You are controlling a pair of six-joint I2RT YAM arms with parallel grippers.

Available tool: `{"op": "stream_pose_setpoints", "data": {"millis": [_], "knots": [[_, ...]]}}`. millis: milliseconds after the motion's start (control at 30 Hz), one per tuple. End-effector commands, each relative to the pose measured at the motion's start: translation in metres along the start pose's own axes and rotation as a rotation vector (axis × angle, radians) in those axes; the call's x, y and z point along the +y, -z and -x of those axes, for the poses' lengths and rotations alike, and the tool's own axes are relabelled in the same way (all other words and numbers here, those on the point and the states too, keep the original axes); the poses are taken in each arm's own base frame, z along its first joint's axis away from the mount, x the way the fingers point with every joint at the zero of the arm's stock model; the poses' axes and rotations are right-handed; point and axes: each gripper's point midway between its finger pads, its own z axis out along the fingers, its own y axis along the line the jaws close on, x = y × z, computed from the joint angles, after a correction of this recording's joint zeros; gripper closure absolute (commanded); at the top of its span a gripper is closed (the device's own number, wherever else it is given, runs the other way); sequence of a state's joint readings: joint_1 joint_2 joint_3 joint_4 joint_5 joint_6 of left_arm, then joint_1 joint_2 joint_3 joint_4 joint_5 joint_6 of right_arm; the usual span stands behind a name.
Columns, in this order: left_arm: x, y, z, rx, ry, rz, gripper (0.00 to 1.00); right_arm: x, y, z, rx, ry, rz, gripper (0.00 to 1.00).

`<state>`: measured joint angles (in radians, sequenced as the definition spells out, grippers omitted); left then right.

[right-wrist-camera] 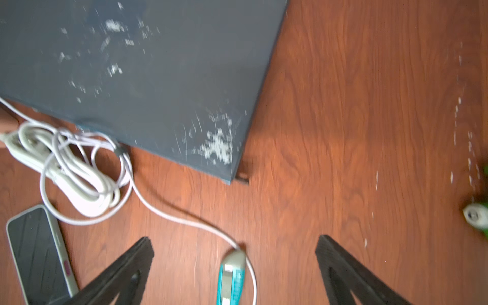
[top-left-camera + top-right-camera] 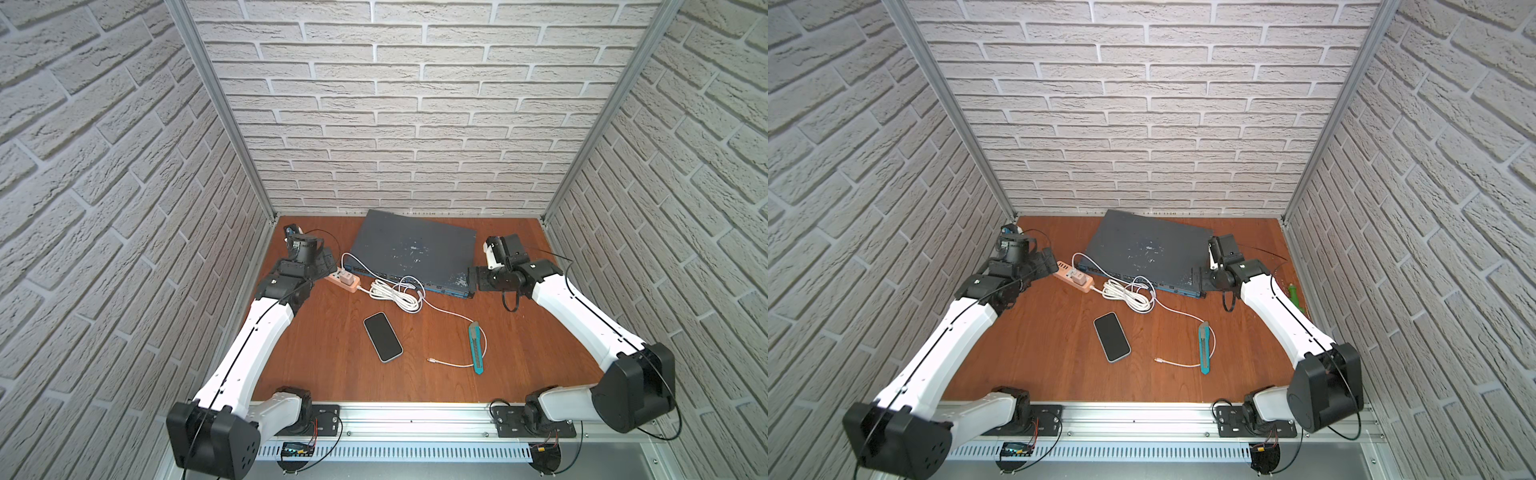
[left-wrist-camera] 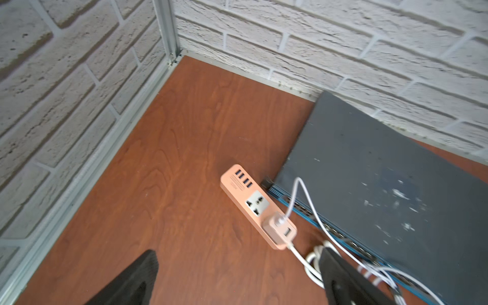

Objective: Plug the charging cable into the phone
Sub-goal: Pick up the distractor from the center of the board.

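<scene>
Nearest, middle of counter (image 2: 324, 365): phone (image 2: 382, 336), flat, screen up. Just beside, toward right arm: charging cable (image 2: 453, 365) tip, loose on wood, apart from phone. Curves round teal utility knife (image 2: 477, 348), loops at coiled white cord (image 2: 395, 296), ends at adapter (image 2: 347, 275) in pink power strip (image 2: 343, 282). Farther: left claw (image 3: 237, 250) near far end of strip, jaws wide apart, holding nothing; right claw (image 1: 234, 239) by near corner of grey box (image 2: 411, 253), likewise wide apart, holding nothing. Farthest: grey box, flat, by back wall (image 2: 395, 124).
</scene>
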<state>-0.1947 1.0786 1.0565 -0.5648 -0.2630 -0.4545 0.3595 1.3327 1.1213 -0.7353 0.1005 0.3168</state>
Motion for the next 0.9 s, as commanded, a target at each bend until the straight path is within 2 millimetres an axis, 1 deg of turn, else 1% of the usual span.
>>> {"op": "stream_pose_setpoints", "data": {"millis": [0, 33, 100, 200, 300, 400, 500, 633, 733, 867], "knots": [[-0.022, 0.013, -0.039, 0.111, -0.038, -0.113, 0.02, -0.019, 0.018, -0.044, 0.080, -0.050, -0.104, 0.01], [-0.031, 0.017, -0.049, 0.128, -0.048, -0.145, 0.02, -0.020, 0.017, -0.059, 0.118, -0.051, -0.112, 0.00], [-0.043, 0.020, -0.063, 0.151, -0.072, -0.183, 0.02, -0.021, 0.012, -0.080, 0.167, -0.055, -0.124, 0.04], [-0.058, 0.018, -0.081, 0.180, -0.110, -0.206, 0.02, -0.019, 0.004, -0.108, 0.216, -0.067, -0.122, 0.09], [-0.073, 0.016, -0.099, 0.220, -0.142, -0.240, 0.02, -0.015, -0.002, -0.127, 0.248, -0.069, -0.117, 0.14], [-0.089, 0.018, -0.112, 0.240, -0.174, -0.284, 0.02, -0.009, -0.010, -0.141, 0.277, -0.057, -0.115, 0.18], [-0.103, 0.019, -0.124, 0.259, -0.189, -0.329, 0.02, -0.001, -0.017, -0.147, 0.296, -0.034, -0.110, 0.20], [-0.111, 0.021, -0.135, 0.280, -0.205, -0.353, 0.02, 0.005, -0.030, -0.150, 0.318, -0.010, -0.115, 0.23], [-0.110, 0.024, -0.138, 0.281, -0.214, -0.356, 0.02, 0.010, -0.041, -0.149, 0.329, 0.004, -0.116, 0.27], [-0.103, 0.027, -0.139, 0.275, -0.213, -0.346, 0.02, 0.018, -0.057, -0.149, 0.354, 0.014, -0.100, 0.31]]}}
